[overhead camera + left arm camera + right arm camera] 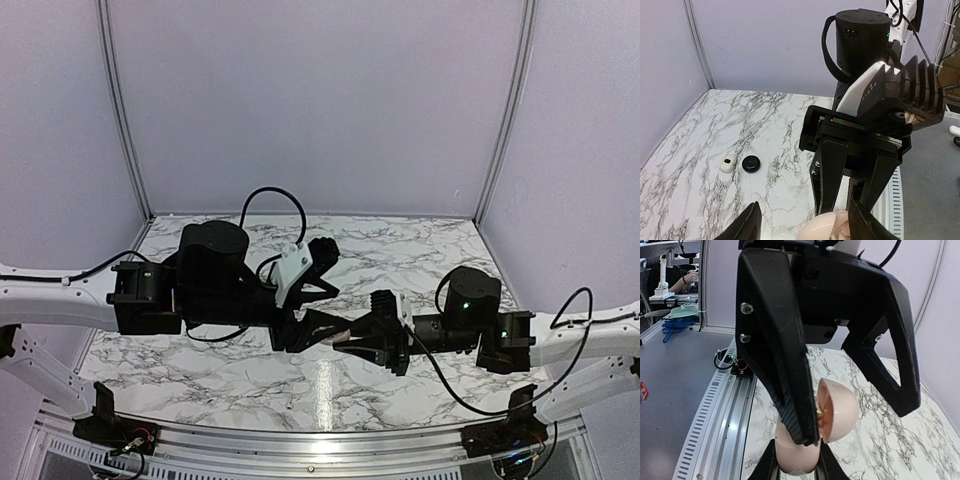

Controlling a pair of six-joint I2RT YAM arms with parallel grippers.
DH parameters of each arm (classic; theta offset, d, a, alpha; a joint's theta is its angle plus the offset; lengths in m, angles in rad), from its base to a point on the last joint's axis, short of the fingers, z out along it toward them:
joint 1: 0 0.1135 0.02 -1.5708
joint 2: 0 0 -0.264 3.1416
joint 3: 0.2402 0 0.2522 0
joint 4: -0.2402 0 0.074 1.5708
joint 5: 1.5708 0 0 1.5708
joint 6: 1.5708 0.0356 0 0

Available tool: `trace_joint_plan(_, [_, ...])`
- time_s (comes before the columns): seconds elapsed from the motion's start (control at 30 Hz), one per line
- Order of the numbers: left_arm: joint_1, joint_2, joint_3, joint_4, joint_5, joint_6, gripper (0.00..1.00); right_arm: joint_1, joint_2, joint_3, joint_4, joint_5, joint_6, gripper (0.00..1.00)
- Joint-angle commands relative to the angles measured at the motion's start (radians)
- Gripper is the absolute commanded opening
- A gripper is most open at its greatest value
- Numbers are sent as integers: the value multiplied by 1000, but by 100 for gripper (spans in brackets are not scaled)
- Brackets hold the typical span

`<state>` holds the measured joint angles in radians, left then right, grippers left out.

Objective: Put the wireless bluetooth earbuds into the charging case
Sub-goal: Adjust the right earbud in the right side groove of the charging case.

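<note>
Right hand point(797, 467) clenches the pink charging case point(794, 456), lid point(841, 410) hinged open, pinkish inside; left hand point(856, 422), facing it, holds its fingers point(785, 365) spread astride the lid.

No legible text, no labels, no brands, no numbers or signs

Left jaws parted, right jaws clamped

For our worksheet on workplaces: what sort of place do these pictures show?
Probably a robotics lab test cell: a marble-patterned table boxed in by plain pale walls, a left arm and right arm fixed by a metal rail at its near edge, and a cluttered work area beyond.
</note>
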<state>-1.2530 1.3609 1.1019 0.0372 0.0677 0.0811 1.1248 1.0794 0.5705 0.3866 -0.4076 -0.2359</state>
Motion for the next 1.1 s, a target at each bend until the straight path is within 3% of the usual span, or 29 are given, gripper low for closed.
trace_joint_plan(0.0, [24, 6, -21, 28, -33, -14, 61, 20, -45, -4, 72, 5, 11, 0])
trace_joint_plan(0.3, [17, 3, -8, 50, 128, 27, 73, 17, -13, -8, 111, 26, 78, 0])
trace_joint_plan(0.6, [12, -20, 64, -36, 133, 100, 88, 2, 26, -43, 219, -15, 159, 0])
trace_joint_plan(0.77, [22, -76, 59, -65, 68, 86, 92, -20, 15, -66, 272, -42, 188, 0])
trace_joint_plan(0.87, [33, -108, 43, -65, 55, 42, 92, -27, 3, -87, 300, -45, 198, 0])
trace_joint_plan(1.07, [63, -146, 13, -58, 28, -50, 82, -31, -7, -99, 324, -57, 199, 0])
